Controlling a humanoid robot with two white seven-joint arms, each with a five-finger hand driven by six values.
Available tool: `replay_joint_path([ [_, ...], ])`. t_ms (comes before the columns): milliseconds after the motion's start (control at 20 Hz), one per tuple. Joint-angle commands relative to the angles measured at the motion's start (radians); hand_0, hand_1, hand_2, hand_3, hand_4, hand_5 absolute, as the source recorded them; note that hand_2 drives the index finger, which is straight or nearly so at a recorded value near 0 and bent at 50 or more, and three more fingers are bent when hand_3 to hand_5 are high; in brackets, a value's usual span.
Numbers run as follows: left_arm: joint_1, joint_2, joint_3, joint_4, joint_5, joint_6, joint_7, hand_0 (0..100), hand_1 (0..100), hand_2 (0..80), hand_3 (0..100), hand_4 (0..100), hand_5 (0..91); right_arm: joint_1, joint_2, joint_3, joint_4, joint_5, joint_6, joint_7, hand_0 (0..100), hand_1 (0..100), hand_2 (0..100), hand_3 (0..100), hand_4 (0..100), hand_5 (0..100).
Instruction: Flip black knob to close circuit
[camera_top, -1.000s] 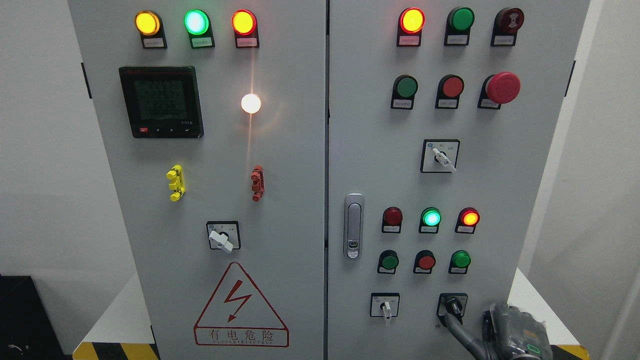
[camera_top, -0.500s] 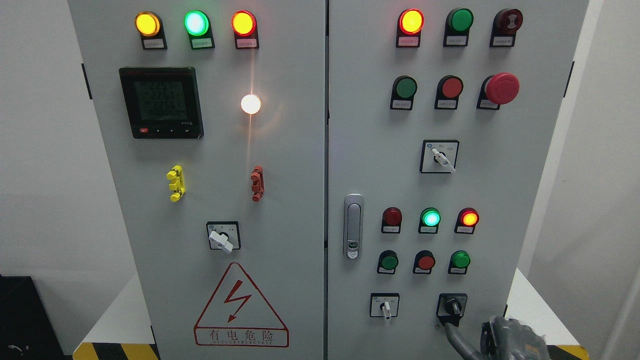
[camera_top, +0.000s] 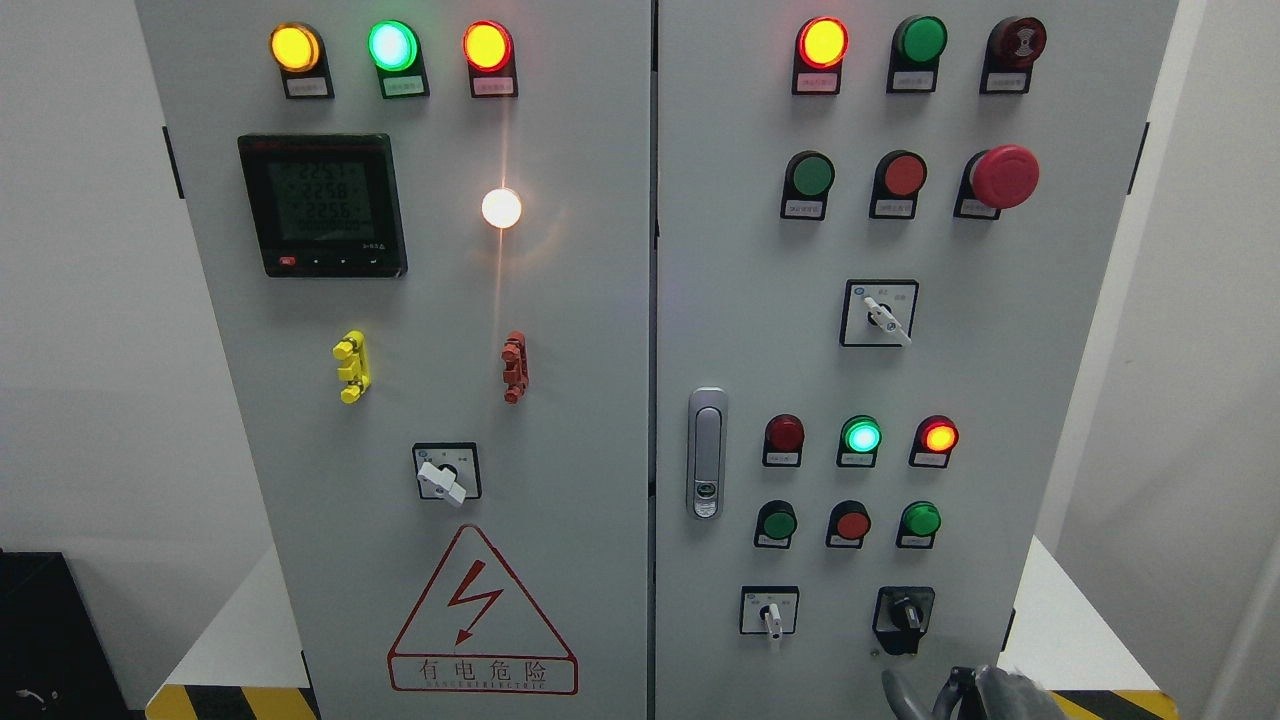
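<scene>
- Head view: black knob (camera_top: 905, 612), lower right of the frame, on the grey cabinet (camera_top: 560, 300).
- Right hand (camera_top: 975, 692), bottom edge, just below the knob, apart from it; finger state cannot be told.
- Warning triangle (camera_top: 483, 610), lower centre: "有电危险".

The big gray box (camera_top: 560, 400) has two doors. Seven round lights glow: three red, one orange, one white, and two green ones. Four turning switches sit on it: three white-handled and one black knob (camera_top: 905, 612) just above the robot hand (camera_top: 975, 692). One screen (camera_top: 322, 204), one big red mushroom button (camera_top: 1005, 176), one door handle (camera_top: 707, 452).
</scene>
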Motion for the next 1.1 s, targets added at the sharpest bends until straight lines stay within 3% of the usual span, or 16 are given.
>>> replay_joint_path([
  [0, 0.0, 0.0, 0.0, 0.0, 0.0, 0.0, 0.001, 12, 56, 0.0, 0, 0, 0.0, 0.073, -0.002, 0.002, -0.127, -0.437, 0.014, -0.081, 0, 0, 26, 48, 49, 42],
  [50, 0.0, 0.0, 0.0, 0.0, 0.0, 0.0, 0.001, 12, 56, 0.0, 0, 0, 0.0, 0.089, -0.002, -0.009, -0.127, -0.523, 0.011, -0.102, 0, 0, 19, 38, 39, 34],
  [200, 0.0, 0.0, 0.0, 0.0, 0.0, 0.0, 0.001, 12, 56, 0.0, 0, 0, 0.0, 0.149, -0.005, -0.011, -0.127, -0.771, -0.035, -0.199, 0, 0, 8, 25, 24, 20],
  [300, 0.0, 0.0, 0.0, 0.0, 0.0, 0.0, 0.001, 12, 56, 0.0, 0, 0, 0.0, 0.185, -0.006, -0.006, -0.125, -0.925, -0.104, -0.224, 0, 0, 3, 17, 14, 10],
  [350, 0.0, 0.0, 0.0, 0.0, 0.0, 0.0, 0.001, 12, 56, 0.0, 0, 0, 0.0, 0.205, -0.008, -0.005, -0.122, -0.98, -0.135, -0.222, 0, 0, 0, 8, 3, 0],
  [400, 0.0, 0.0, 0.0, 0.0, 0.0, 0.0, 0.001, 12, 56, 0.0, 0, 0, 0.0, 0.221, -0.008, -0.003, -0.116, -1.014, -0.165, -0.221, 0, 0, 0, 5, 0, 0],
  [450, 0.0, 0.0, 0.0, 0.0, 0.0, 0.0, 0.001, 12, 56, 0.0, 0, 0, 0.0, 0.238, -0.009, 0.002, -0.107, -1.034, -0.202, -0.216, 0, 0, 0, 0, 0, 0],
  [550, 0.0, 0.0, 0.0, 0.0, 0.0, 0.0, 0.001, 12, 56, 0.0, 0, 0, 0.0, 0.267, -0.009, 0.014, -0.078, -1.047, -0.282, -0.207, 0, 0, 0, 0, 0, 0],
  [700, 0.0, 0.0, 0.0, 0.0, 0.0, 0.0, 0.001, 12, 56, 0.0, 0, 0, 0.0, 0.316, -0.015, 0.023, -0.038, -1.057, -0.385, -0.131, 0, 0, 0, 0, 0, 0],
  [1050, 0.0, 0.0, 0.0, 0.0, 0.0, 0.0, 0.001, 12, 56, 0.0, 0, 0, 0.0, 0.33, -0.017, 0.025, -0.004, -1.076, -0.394, -0.112, 0, 0, 0, 0, 0, 0],
])
